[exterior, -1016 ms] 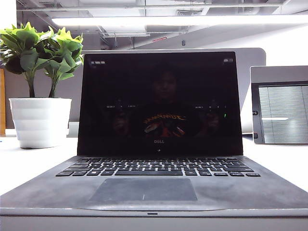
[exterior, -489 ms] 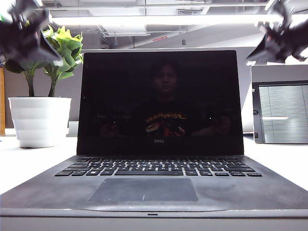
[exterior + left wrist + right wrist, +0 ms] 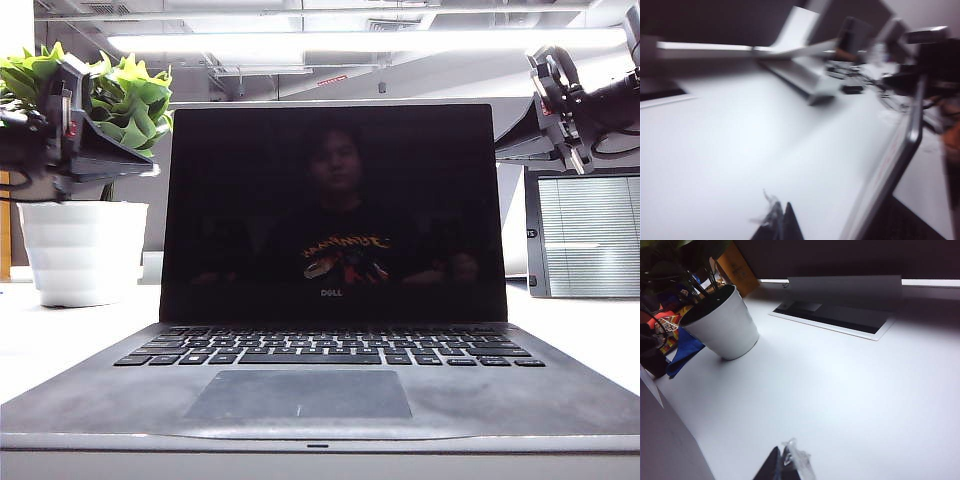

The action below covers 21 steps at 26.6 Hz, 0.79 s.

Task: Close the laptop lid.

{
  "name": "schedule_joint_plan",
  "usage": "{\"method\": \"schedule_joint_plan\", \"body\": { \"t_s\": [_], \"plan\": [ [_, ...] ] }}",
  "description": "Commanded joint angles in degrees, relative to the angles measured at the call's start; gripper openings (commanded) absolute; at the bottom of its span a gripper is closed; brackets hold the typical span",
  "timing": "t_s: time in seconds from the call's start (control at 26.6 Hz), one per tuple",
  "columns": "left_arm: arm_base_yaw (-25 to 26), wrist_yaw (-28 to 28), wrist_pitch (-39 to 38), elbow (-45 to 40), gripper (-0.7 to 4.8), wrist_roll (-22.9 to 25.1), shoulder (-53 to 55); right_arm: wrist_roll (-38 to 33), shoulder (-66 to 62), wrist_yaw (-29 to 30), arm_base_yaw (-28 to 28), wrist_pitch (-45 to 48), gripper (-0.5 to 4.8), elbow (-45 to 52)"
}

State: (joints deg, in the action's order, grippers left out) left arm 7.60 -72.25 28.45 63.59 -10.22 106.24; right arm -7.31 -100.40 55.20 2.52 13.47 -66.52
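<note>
The laptop lid [image 3: 333, 210] stands fully upright above the laptop [image 3: 320, 385] at table centre, closing not begun. The left gripper [image 3: 115, 160] and right gripper [image 3: 520, 140], fingers pressed together and empty, flank its upper corners without visible contact

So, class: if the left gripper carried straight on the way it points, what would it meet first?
Probably the laptop lid: the left gripper points at its edge, though depth is unclear. The right gripper flanks the other side.

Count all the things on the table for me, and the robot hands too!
Laptops: 1, the laptop, its laptop lid up.
Potted plants: 1, the white pot.
Grey-framed devices: 1.
Grippers: 2, left gripper, right gripper.
Total: 5.
</note>
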Motion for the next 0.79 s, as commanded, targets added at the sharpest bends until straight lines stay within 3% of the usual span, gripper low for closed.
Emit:
{"method": "schedule_joint_plan", "body": {
  "t_s": [0.04,0.3,0.49,0.79],
  "plan": [
    [-0.1,-4.5,0.7,4.7,-0.05,-3.8,3.5,1.5,0.3,2.4,-0.2,0.5,-0.05,-0.2],
    [-1.9,-11.2,0.3,7.7,-0.05,-6.3,5.4,1.6,0.3,2.6,-0.2,1.7,-0.05,-0.2],
    [-6.3,-9.3,0.6,7.7,-0.05,-4.5,5.4,1.6,0.3,3.1,-0.2,1.8,-0.05,-0.2],
    [-7.1,-10.1,0.4,7.7,-0.05,-4.9,5.4,1.5,0.3,6.6,-0.2,1.7,-0.05,-0.2]
  ]
}}
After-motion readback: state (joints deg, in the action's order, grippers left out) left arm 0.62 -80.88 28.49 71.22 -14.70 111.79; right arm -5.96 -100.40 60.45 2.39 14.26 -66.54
